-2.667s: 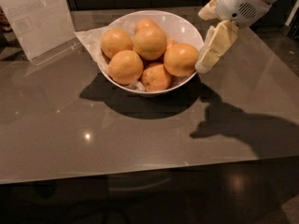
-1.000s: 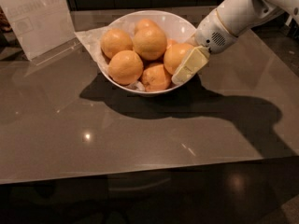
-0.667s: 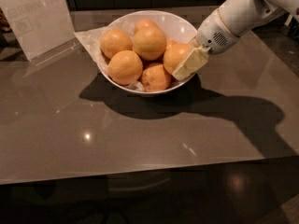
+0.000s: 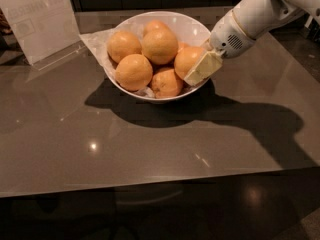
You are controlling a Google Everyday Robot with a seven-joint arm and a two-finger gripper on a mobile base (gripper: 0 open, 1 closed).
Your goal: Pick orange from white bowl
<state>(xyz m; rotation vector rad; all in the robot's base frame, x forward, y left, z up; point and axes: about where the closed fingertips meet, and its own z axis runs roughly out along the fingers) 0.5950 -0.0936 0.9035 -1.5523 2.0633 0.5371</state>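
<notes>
The white bowl (image 4: 194,28) stands at the back middle of the glossy grey table and holds several oranges. The orange (image 4: 186,59) at the bowl's right side is the one at the gripper. My gripper (image 4: 202,68) reaches down from the upper right on a white arm (image 4: 250,19). Its pale end lies against the front right of that orange, just over the bowl's right rim. Other oranges sit at the left (image 4: 123,45), top middle (image 4: 160,45), front left (image 4: 133,72) and front (image 4: 166,83) of the bowl.
A crumpled white paper sheet (image 4: 94,38) sticks out from inside the bowl over its left rim. A clear upright sign holder (image 4: 40,19) stands at the back left. The table's front edge (image 4: 150,184) runs across the lower part of the view.
Since 2.7 s ago my gripper has come down and left from beside the bowl onto the right-hand orange. Over the last second it has hardly moved. The oranges have not shifted.
</notes>
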